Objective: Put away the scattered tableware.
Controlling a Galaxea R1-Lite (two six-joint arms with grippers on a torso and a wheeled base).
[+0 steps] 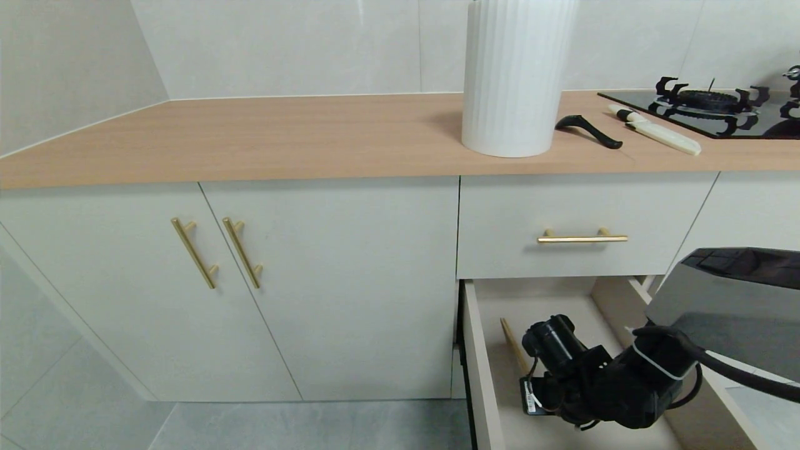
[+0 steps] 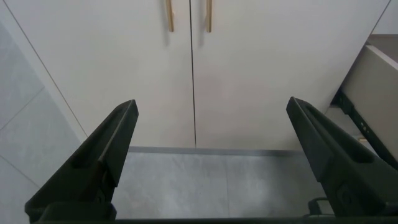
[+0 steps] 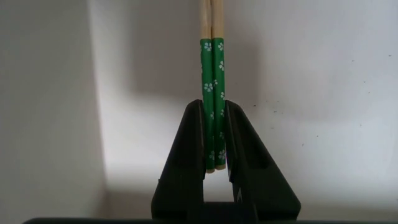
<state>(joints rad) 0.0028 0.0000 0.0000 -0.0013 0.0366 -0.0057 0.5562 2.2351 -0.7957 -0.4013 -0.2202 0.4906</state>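
Observation:
A pair of wooden chopsticks (image 3: pixel 212 74) with green flowered ends is clamped between the fingers of my right gripper (image 3: pixel 213 111), which is shut on them. In the head view the right arm reaches down into the open lower drawer (image 1: pixel 480 369), and the chopsticks (image 1: pixel 512 350) lie slanted near the drawer's left wall, just above its pale floor. On the wooden counter lie a black-handled utensil (image 1: pixel 589 130) and a white knife (image 1: pixel 659 133). My left gripper (image 2: pixel 211 104) hangs open with nothing in it, low in front of the cabinet doors.
A tall white ribbed container (image 1: pixel 515 75) stands on the counter (image 1: pixel 281 134) beside the utensils. A gas hob (image 1: pixel 712 106) is at the far right. Above the open drawer is a closed drawer with a brass handle (image 1: pixel 582 237). Two cabinet doors (image 1: pixel 281 281) are closed at left.

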